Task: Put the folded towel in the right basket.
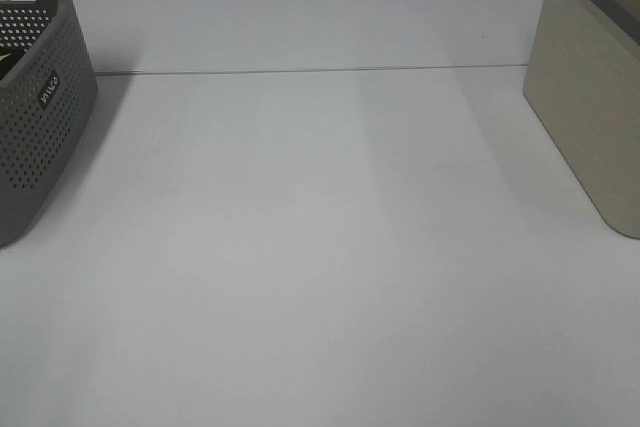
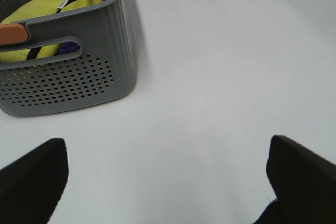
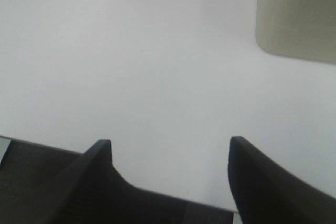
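Nearest the front edge of the white bench (image 1: 320,297), both grippers hang with nothing in them: the left gripper (image 2: 168,182) has its jaws spread wide and the right gripper (image 3: 170,171) is likewise parted over bare surface. Farther back, at the left edge, the grey perforated basket (image 2: 100,72) holds the yellow towel (image 2: 50,9) among darker cloth, while the beige right basket (image 1: 590,117) stands at the far right edge. The sensible first step, as I judge it, is for the left gripper to come down from above, clear of the rim, and pinch a thick fold so the towel lifts without unfolding.
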You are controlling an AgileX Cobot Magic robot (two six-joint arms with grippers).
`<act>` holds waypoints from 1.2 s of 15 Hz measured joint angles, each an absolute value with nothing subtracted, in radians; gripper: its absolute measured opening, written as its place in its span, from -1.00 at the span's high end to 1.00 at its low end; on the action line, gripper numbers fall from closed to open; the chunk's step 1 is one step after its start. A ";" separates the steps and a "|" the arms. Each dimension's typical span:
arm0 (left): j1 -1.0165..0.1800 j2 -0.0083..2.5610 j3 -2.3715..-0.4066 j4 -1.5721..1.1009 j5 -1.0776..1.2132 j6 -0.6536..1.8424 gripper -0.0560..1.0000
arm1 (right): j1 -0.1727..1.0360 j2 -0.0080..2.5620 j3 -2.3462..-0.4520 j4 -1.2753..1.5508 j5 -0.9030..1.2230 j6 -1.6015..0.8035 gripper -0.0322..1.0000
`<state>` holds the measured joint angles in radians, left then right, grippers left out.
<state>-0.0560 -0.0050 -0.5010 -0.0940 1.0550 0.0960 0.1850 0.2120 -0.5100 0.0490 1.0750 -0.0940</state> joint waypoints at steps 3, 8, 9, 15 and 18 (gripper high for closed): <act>-0.056 -0.005 -0.501 -0.094 1.055 0.096 -0.95 | 0.185 0.059 -0.510 0.084 1.072 -0.143 -0.24; -0.056 -0.005 -0.501 -0.094 1.055 0.096 -0.95 | 0.168 -0.007 -0.510 0.096 1.072 -0.151 -0.24; -0.056 -0.005 -0.501 -0.094 1.055 0.096 -0.95 | 0.126 -0.007 -0.510 0.100 1.072 -0.151 -0.24; -0.056 -0.005 -0.501 -0.094 1.055 0.096 -0.95 | 0.052 -0.007 -0.510 0.104 1.072 -0.153 -0.24; -0.056 -0.005 -0.501 -0.094 1.055 0.096 -0.95 | 0.052 -0.007 -0.510 0.104 1.072 -0.154 -0.24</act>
<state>-0.0560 -0.0050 -0.5010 -0.0940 1.0550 0.0960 0.0520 -0.0070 -0.5100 0.1040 1.0720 -0.1540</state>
